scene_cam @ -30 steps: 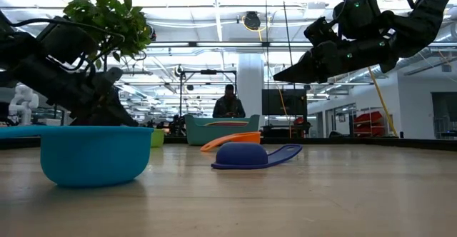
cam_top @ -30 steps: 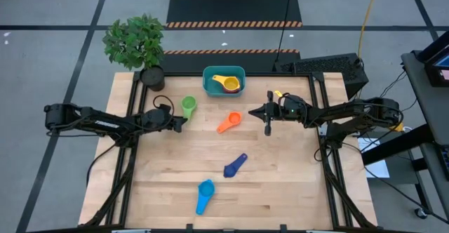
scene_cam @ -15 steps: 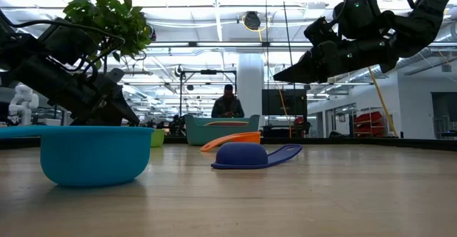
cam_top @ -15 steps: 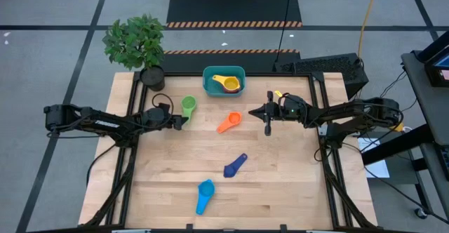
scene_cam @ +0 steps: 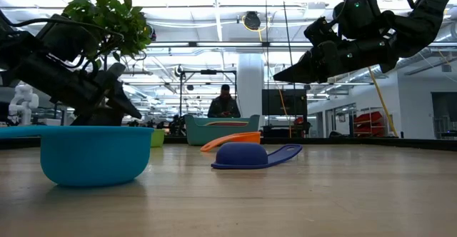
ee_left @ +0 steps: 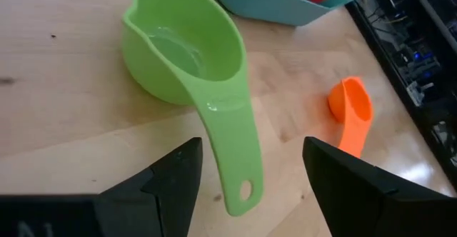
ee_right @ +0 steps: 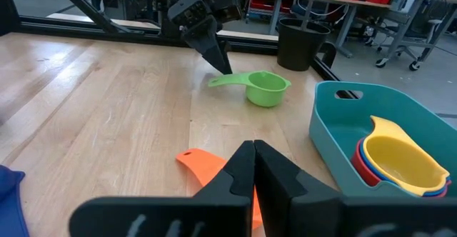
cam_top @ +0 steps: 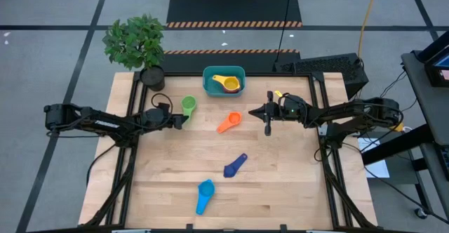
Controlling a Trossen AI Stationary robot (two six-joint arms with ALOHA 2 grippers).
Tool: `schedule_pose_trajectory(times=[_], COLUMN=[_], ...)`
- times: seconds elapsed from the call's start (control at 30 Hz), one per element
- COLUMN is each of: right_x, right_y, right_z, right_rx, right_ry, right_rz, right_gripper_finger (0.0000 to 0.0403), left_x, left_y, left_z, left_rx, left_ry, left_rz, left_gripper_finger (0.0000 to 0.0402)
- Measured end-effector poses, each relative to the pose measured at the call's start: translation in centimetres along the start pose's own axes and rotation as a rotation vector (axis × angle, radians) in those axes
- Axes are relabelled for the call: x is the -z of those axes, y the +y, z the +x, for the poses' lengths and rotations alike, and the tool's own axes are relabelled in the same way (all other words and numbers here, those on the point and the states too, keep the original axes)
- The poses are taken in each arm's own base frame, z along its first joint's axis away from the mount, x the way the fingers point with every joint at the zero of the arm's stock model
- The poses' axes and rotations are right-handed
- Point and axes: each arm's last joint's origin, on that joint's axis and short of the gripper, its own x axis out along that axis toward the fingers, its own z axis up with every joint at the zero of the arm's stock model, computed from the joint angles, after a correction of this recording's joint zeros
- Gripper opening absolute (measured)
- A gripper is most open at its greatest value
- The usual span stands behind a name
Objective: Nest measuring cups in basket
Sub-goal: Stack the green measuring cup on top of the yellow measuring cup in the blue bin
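- My left gripper (ee_left: pixel 246 173): fingers apart, straddling the green cup (ee_left: pixel 187 50) handle; wrist view only.
- My right gripper (ee_right: pixel 253 167): fingers together, unmoved.
- Left arm: slightly raised since before.

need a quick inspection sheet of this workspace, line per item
surface: pale wooden table top, bare between the items
job's things: small teal plastic basket holds a yellow cup nested on others; green plastic scoop, orange scoop, dark blue scoop and light blue scoop lie loose
clutter: potted green plant at a corner
grippers: left tool open astride the green handle; right tool shut beside the orange scoop
cables: yellow cable hanging from above
surroundings: a person far behind
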Motion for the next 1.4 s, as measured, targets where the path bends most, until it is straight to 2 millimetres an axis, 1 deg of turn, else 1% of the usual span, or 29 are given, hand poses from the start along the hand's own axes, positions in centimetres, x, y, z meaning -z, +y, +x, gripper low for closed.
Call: schedule_pose_trajectory(times=[0.33,0.5,0.6,0.83,0.9,0.97,1.03,1.17,1.2,1.4], right_x=[0.0,0.0,0.0,0.0,0.0,0.0,0.0,0.0,0.0,0.3], right_y=[0.0,0.0,0.0,0.0,0.0,0.0,0.0,0.0,0.0,0.1], right_z=[0.0,0.0,0.0,0.0,0.0,0.0,0.0,0.0,0.0,0.0], right_rx=[0.0,0.0,0.0,0.0,0.0,0.0,0.0,0.0,-0.001,-0.005], right_ry=[0.0,0.0,0.001,0.001,0.001,0.001,0.0,0.002,0.003,0.028], right_rz=[0.0,0.0,0.0,-0.003,-0.003,-0.003,-0.003,-0.003,-0.003,-0.002], right_gripper_finger=[0.0,0.0,0.0,0.0,0.0,0.0,0.0,0.0,0.0,0.0], left_x=[0.9,1.0,1.0,1.0,0.9,0.9,1.0,1.1,1.1,0.8], left_y=[0.7,0.3,0.1,-0.7,-0.9,-1.1,-1.1,-0.9,-0.8,-1.3], left_z=[0.7,1.2,1.7,3.2,3.6,3.9,4.1,3.9,3.9,3.6], left_rx=[-0.063,-0.024,-0.031,-0.054,-0.056,-0.057,-0.059,-0.063,-0.062,0.002], left_ry=[0.042,0.027,0.033,0.057,0.066,0.074,0.079,0.083,0.081,0.092], left_rz=[-0.006,-0.011,-0.002,0.077,0.105,0.133,0.156,0.178,0.177,0.23], left_gripper_finger=[0.0243,0.0243,0.0243,0.0239,0.0221,0.0187,0.0139,0.0028,0.0016,0.0008])
